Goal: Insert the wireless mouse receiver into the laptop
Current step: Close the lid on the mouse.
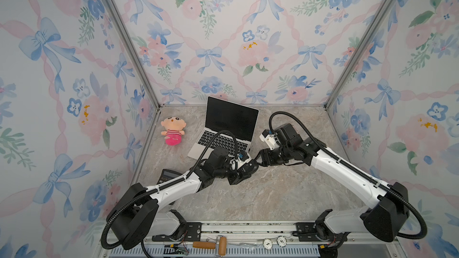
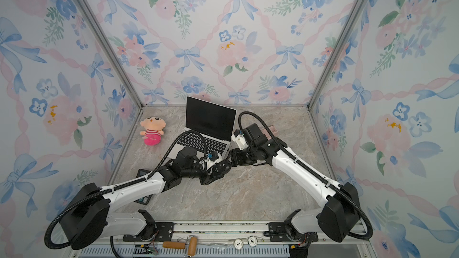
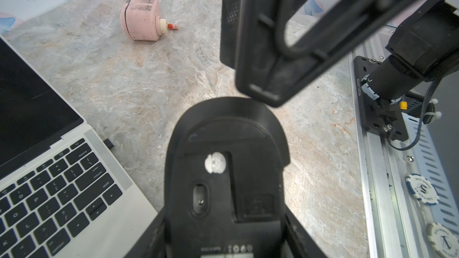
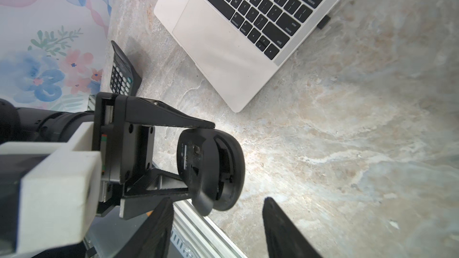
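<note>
The receiver (image 3: 109,143) shows as a short dark stub standing out of the side edge of the laptop (image 1: 232,120), at the hinge end, just beyond the delete key. The right wrist view shows it the same way. We judge it seated in the port, though we cannot tell how deep it sits, and in both top views it is too small to find. The laptop lies open on the table (image 1: 273,194), turned so that this edge faces the right arm, which leaves the port side free to reach.

Near the laptop's front corner, the left gripper (image 4: 195,158) is closed partway on the mouse (image 3: 223,170). It has a finger on each long side, and the underside faces its own wrist camera. We take it that the mouse is held this way to expose the small pocket in its base, which looks empty.

The right gripper (image 4: 217,201) faces the mouse's end, close to it, with its jaws spread apart and nothing between them. That fits a hand with nothing to carry.

By our judgement the insertion itself is done. What is left is to check that the stub sits fully home and to put the mouse down.

Well apart, a calculator (image 4: 121,75) and a doll (image 1: 172,130) play no part.
</note>
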`<state>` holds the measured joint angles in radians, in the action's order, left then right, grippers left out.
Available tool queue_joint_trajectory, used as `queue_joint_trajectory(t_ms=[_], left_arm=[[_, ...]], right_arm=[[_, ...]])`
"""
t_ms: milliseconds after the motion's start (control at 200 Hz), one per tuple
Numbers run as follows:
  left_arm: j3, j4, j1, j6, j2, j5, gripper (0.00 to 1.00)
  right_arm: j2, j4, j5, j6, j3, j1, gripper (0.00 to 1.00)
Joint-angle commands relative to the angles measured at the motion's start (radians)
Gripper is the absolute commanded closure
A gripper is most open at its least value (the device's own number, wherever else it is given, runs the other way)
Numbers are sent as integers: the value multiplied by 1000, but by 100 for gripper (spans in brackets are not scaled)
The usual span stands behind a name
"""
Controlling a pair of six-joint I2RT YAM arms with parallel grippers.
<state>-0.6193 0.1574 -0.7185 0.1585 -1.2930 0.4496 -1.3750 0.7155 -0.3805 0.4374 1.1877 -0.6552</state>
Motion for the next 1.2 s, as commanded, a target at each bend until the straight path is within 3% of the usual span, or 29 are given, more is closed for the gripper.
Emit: queue_joint_trajectory(t_ms=[0,470,1195], left_arm=[[-30,2,8,-14,-5,0,100],[-32,1,8,-20,6,6,100],[-11,29,8,-33,26,18,100]], right_arm=[[-24,18,58,-4,38,-22,37],[-124,96,94,-63,102,-69,35],[-111,96,103,-72,99,-61,49]])
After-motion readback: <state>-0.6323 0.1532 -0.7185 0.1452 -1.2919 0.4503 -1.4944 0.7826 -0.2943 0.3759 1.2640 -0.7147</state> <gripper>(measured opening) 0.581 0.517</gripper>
